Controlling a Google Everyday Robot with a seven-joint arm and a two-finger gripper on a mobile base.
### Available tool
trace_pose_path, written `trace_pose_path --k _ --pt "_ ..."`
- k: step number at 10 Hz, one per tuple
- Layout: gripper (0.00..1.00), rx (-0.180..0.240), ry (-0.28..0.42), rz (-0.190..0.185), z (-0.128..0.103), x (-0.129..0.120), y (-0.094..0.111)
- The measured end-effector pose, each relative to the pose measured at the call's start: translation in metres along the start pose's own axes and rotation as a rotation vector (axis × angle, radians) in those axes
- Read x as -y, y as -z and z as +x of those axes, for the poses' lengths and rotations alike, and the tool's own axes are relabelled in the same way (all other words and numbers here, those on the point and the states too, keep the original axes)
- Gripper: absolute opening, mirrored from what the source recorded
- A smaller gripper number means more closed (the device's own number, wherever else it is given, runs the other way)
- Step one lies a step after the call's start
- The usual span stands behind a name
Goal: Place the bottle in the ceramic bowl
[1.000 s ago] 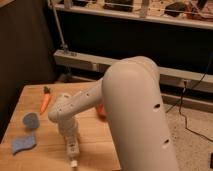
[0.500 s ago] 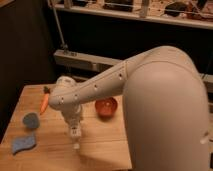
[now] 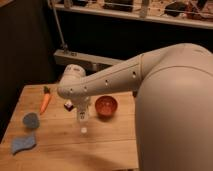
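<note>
Along the wooden table's [image 3: 112, 145] left edge lie a blue cloth [image 3: 23, 144], a blue-grey pad [image 3: 31, 120] and a carrot [image 3: 45, 102]. Nearer the middle, the gripper [image 3: 82, 100] is clamped on the bottle [image 3: 83, 124], which hangs vertically just left of the ceramic bowl [image 3: 106, 106]. Metal shelving [image 3: 150, 17] stands behind the table's far edge.

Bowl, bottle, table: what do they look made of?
The bowl looks ceramic: reddish-orange with a glossy sheen. The bottle, held in the gripper just beside the bowl above the table, looks like whitish translucent plastic, though that is hard to confirm. The table looks like matte light wood, with plank lines.
</note>
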Motion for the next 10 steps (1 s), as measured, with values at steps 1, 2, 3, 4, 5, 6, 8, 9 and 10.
trace_pose_path --k 1,2,3,4,5,6,8,9,10 --pt "0.00 0.014 0.009 0.015 -0.018 0.001 -0.004" --pt "0.00 0.021 0.012 0.025 -0.032 0.003 -0.007" --pt "0.00 0.023 0.011 0.034 -0.045 0.006 -0.011" --pt "0.00 0.019 0.006 0.035 -0.054 0.009 -0.015" --pt "0.00 0.010 -0.008 0.037 -0.065 0.015 -0.020" --pt "0.00 0.002 -0.023 0.036 -0.071 0.024 -0.025" --pt "0.00 0.003 -0.079 0.035 -0.081 0.055 -0.028" --pt "0.00 0.006 -0.100 0.041 -0.083 0.069 -0.027" --pt "0.00 0.010 -0.133 0.055 -0.086 0.091 -0.027"
